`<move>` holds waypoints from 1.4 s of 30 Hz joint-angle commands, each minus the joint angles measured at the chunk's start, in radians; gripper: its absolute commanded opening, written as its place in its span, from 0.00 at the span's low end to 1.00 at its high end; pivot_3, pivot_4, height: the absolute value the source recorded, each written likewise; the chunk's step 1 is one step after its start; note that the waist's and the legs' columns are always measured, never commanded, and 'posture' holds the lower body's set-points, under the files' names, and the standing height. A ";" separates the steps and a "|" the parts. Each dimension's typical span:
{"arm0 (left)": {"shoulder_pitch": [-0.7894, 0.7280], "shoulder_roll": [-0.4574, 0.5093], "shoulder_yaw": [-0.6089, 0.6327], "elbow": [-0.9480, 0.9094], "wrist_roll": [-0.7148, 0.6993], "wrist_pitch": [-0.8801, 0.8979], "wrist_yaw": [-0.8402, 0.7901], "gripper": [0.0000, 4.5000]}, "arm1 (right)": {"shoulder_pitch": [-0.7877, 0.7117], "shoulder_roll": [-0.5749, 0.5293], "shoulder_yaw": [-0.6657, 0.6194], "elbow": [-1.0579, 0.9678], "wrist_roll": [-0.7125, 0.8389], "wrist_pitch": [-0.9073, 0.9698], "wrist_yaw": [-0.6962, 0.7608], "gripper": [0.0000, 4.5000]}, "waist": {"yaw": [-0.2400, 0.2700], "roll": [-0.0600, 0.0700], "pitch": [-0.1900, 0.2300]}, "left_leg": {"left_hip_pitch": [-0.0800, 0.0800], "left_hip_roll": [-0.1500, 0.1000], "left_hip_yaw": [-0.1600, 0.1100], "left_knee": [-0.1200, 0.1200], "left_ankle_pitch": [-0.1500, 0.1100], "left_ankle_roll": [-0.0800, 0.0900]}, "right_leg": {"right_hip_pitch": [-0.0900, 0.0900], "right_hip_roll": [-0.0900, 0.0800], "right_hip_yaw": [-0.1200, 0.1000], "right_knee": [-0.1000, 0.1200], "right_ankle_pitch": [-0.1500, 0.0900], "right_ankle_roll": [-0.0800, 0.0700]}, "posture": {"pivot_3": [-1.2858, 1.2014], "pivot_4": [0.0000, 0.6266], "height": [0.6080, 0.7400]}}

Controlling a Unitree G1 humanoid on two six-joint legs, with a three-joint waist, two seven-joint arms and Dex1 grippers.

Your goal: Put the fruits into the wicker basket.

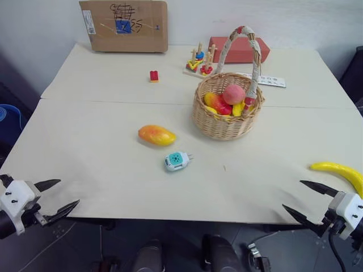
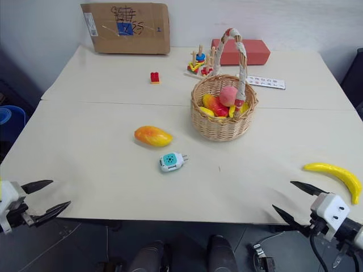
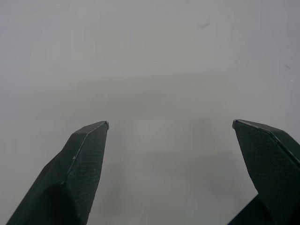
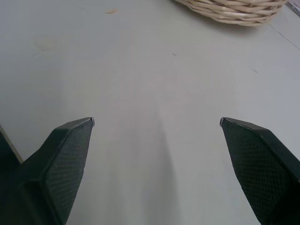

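The wicker basket [image 1: 227, 113] stands upright a little right of the tabletop's [image 1: 102, 170] middle, toward the far edge, its red-and-white wrapped handle arching over it. Inside lie a pink peach [image 1: 233, 93] on top of red and yellow fruit pieces [image 1: 218, 104]. The mango [image 1: 156, 135] lies on its side left of the basket, well apart from it, near the tabletop's centre. Just beside the mango, toward the near edge, sits a small white-and-teal gadget [image 1: 176, 161]. The banana [image 1: 342, 173] lies at the right edge, close to the near corner. A small red block [image 1: 153, 76] rests toward the far edge, with a cardboard box [image 1: 125, 25] at the far left corner. The left gripper [image 1: 55, 198] hangs off the near left corner, fingers spread wide, holding nothing. The right gripper [image 1: 309, 199] hovers at the near right corner beside the banana, fingers apart too, and empty
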 commanded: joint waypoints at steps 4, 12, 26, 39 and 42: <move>-0.043 0.057 0.018 0.019 -0.024 0.019 -0.022 0.99 | -0.042 0.010 0.020 0.045 0.006 -0.051 0.012 1.00 | 0.002 0.000 0.000 | 0.001 0.000 0.000 0.000 0.000 0.000 | 0.000 0.000 0.000 0.001 0.000 0.000 | 0.52 0.24 1.00; -0.035 0.061 0.039 -0.052 -0.078 0.087 -0.050 0.99 | -0.004 -0.019 0.009 -0.007 0.024 -0.015 0.030 1.00 | 0.000 0.000 0.000 | 0.002 0.001 0.003 0.000 -0.001 0.000 | 0.000 -0.001 0.001 0.002 0.000 0.000 | 0.52 0.24 1.00; -0.130 0.053 -0.118 -0.280 -0.192 0.303 -0.025 0.99 | 0.061 0.017 0.024 -0.295 0.195 0.193 0.002 1.00 | 0.006 0.000 0.000 | 0.004 0.002 0.007 0.000 -0.002 -0.001 | -0.001 -0.001 0.001 0.003 -0.001 -0.001 | 0.52 0.24 1.00; -0.480 -0.298 -0.689 -0.355 0.028 0.331 0.309 0.99 | -0.098 0.099 0.176 -0.452 0.311 0.270 -0.017 1.00 | 0.008 0.000 -0.001 | 0.005 0.000 0.008 0.001 -0.001 -0.001 | 0.000 0.001 0.002 0.009 0.000 -0.001 | 0.52 0.24 1.00; -0.552 -0.386 -0.759 -0.271 0.101 0.268 0.370 0.99 | -0.095 0.124 0.216 -0.457 0.286 0.263 -0.022 1.00 | 0.016 0.000 -0.001 | 0.005 -0.001 0.009 0.002 -0.001 -0.001 | 0.000 0.001 0.002 0.008 0.000 0.000 | 0.52 0.24 1.00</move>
